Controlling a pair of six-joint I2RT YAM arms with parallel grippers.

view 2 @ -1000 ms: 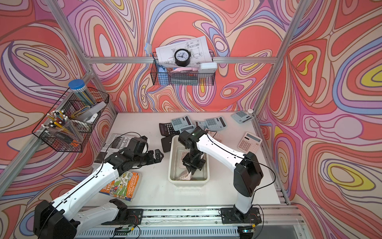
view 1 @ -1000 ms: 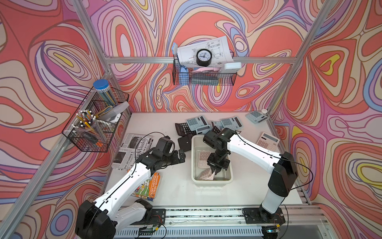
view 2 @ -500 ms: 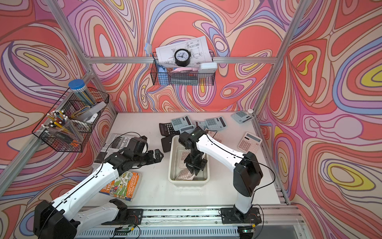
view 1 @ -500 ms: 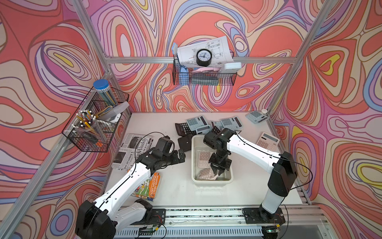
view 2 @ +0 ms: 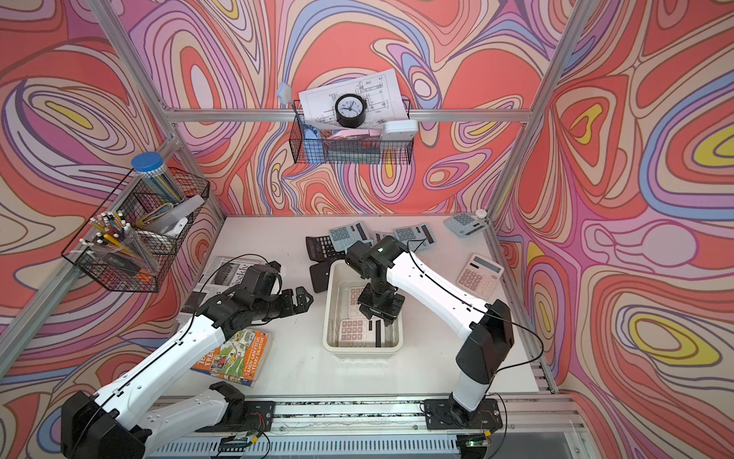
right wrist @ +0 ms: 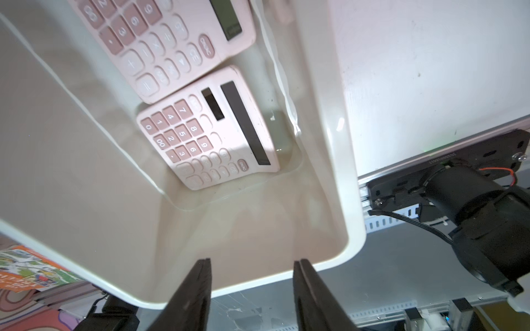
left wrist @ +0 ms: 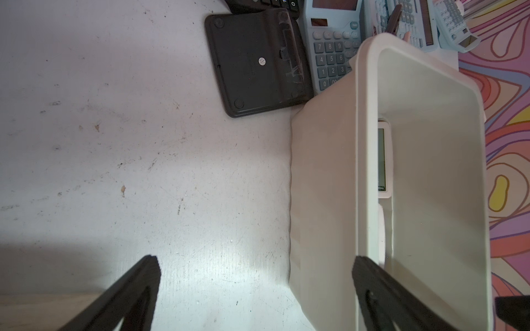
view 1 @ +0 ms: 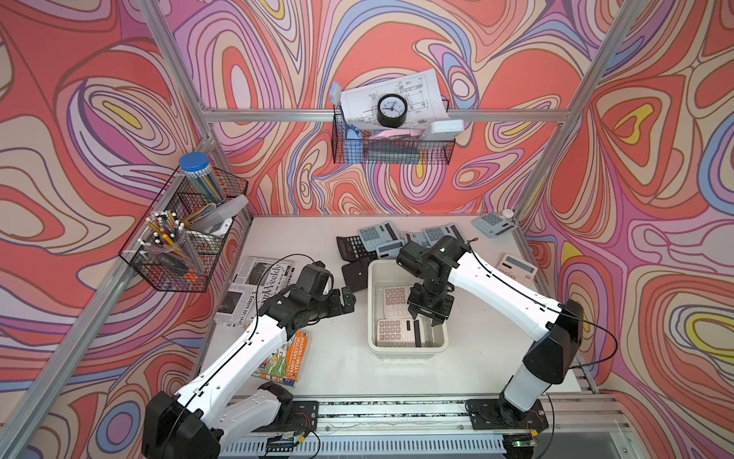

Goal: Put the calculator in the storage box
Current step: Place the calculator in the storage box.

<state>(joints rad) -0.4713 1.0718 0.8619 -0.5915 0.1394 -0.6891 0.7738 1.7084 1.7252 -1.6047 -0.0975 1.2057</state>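
**A:** White tabletop [view 1: 337, 369], swirl-patterned walls. Where is the calculator?

**B:** The pink calculator [view 1: 393, 332] lies flat at the near end of the storage box [view 1: 371, 306], touching a second pink calculator [view 1: 395, 300] behind it.

**A:** The claws?

**B:** The right gripper [view 1: 425, 320] hangs over the box, jaws apart and empty. The left gripper [view 1: 348, 302] is beside the box, spread wide. Some blue calculators [view 1: 373, 234] lie beyond.

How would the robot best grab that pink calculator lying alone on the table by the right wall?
Probably from straight above, pinching the pink calculator across its two long side edges. It lies flat, face up, with bare table around it, so those edges are free and nothing can slide underneath. The right gripper is nearer.
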